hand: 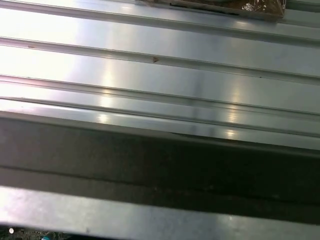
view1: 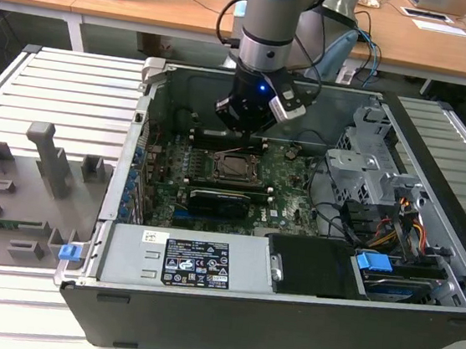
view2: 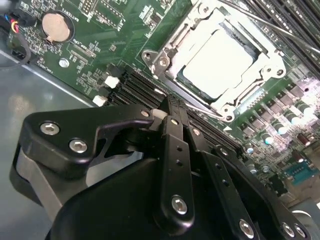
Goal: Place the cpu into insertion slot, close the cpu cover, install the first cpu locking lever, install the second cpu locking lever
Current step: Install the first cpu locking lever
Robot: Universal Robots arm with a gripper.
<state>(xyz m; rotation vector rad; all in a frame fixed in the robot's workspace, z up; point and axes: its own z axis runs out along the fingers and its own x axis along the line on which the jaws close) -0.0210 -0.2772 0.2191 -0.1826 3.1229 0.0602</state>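
Note:
The cpu (view2: 217, 62), a silver-grey square, lies flat in the insertion slot (view2: 183, 80) on the green board; in the exterior view the cpu (view1: 235, 167) sits mid-board. The cpu cover (view2: 165, 56), a metal frame with a square window, lies down around the chip. A thin lever rod (view2: 265, 24) runs along one side of the socket. My gripper (view2: 167, 106) hangs just above the board beside the socket, over the memory slots, fingers pressed together with nothing between them. In the exterior view my gripper (view1: 250, 136) hovers slightly behind the socket.
Long black memory slots (view2: 142, 87) and a coin battery (view2: 55, 26) flank the socket. A black card (view1: 226, 201), power supply (view1: 181, 257) and drive cage (view1: 368, 169) crowd the case. A grey parts fixture (view1: 12, 191) lies on the exterior view's left. The case wall (hand: 150, 165) borders a ribbed table.

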